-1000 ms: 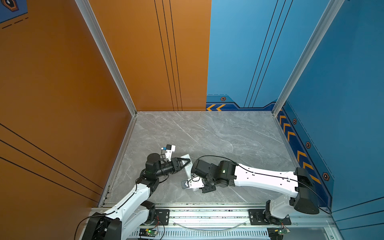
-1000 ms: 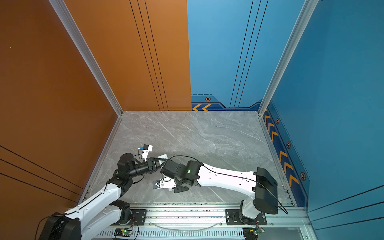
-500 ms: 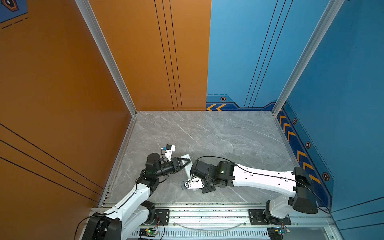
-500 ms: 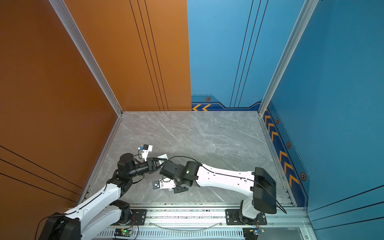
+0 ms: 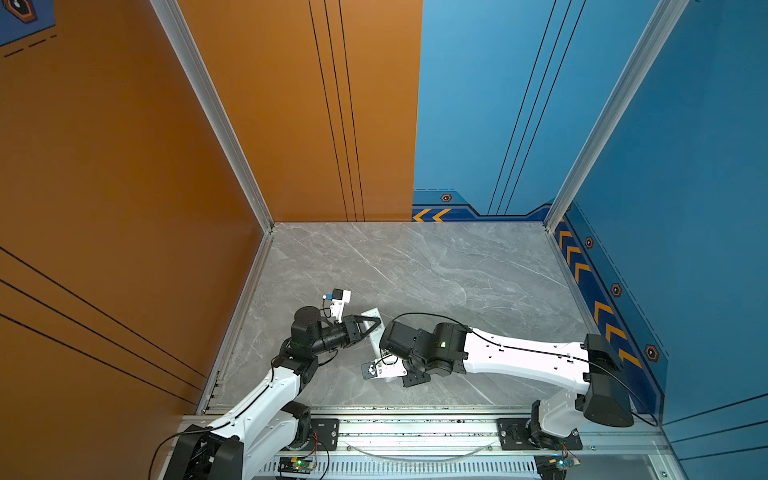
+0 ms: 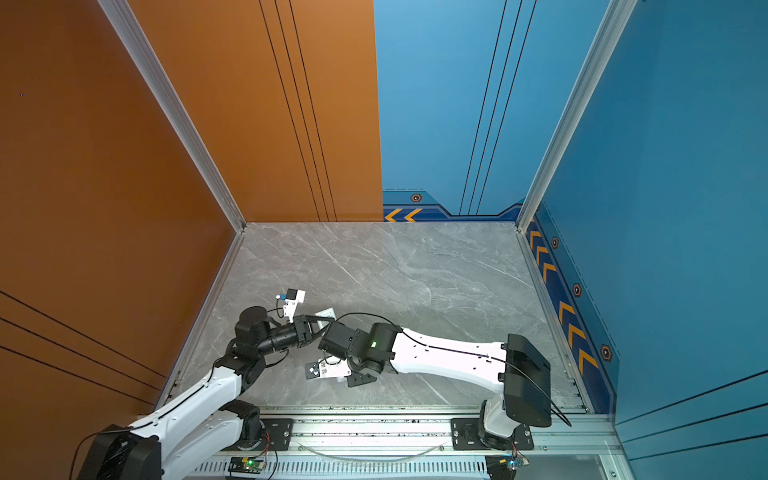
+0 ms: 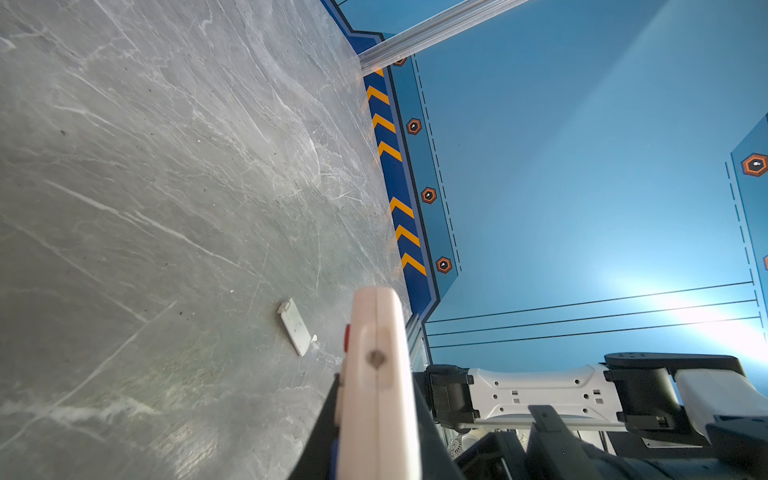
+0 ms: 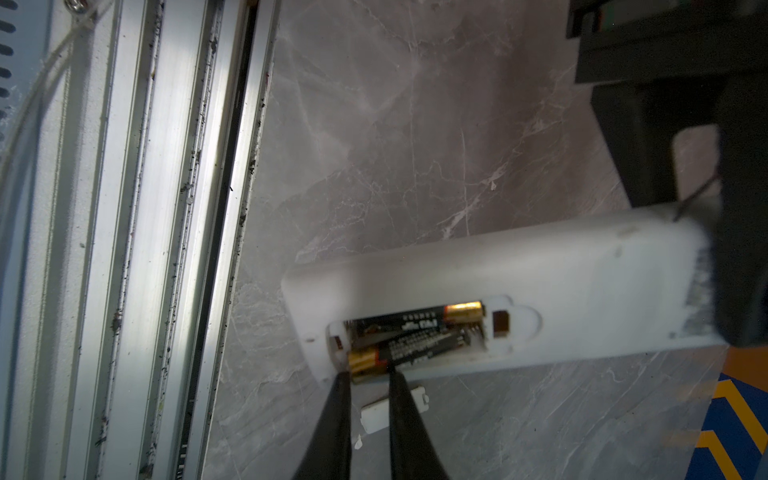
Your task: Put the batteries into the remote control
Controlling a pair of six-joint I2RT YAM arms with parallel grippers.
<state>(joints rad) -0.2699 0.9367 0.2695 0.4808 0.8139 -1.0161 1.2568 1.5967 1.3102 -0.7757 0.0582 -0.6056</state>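
Observation:
My left gripper (image 7: 376,386) is shut on the remote control (image 7: 374,332), a slim white bar held edge-on above the grey table; in a top view that gripper (image 5: 374,322) sits left of centre. In the right wrist view the remote control (image 8: 540,270) shows its plain back with the battery bay uncovered. One of the batteries (image 8: 415,322) lies flat in the bay. A second battery (image 8: 415,347) rests tilted over it, gold end at the bay's edge. My right gripper (image 8: 368,374) stands narrowly open, its fingertips (image 8: 343,380) touching that gold end. In both top views its own wrist hides it.
A small white battery cover (image 7: 296,328) lies on the table, seen under my right fingers (image 8: 374,413). The aluminium rail (image 5: 415,432) runs along the front edge. My right forearm (image 7: 540,395) reaches in close beside the left gripper. Orange and blue walls enclose the table.
The right arm has edged a little to the left, toward the left gripper. The left arm has not moved.

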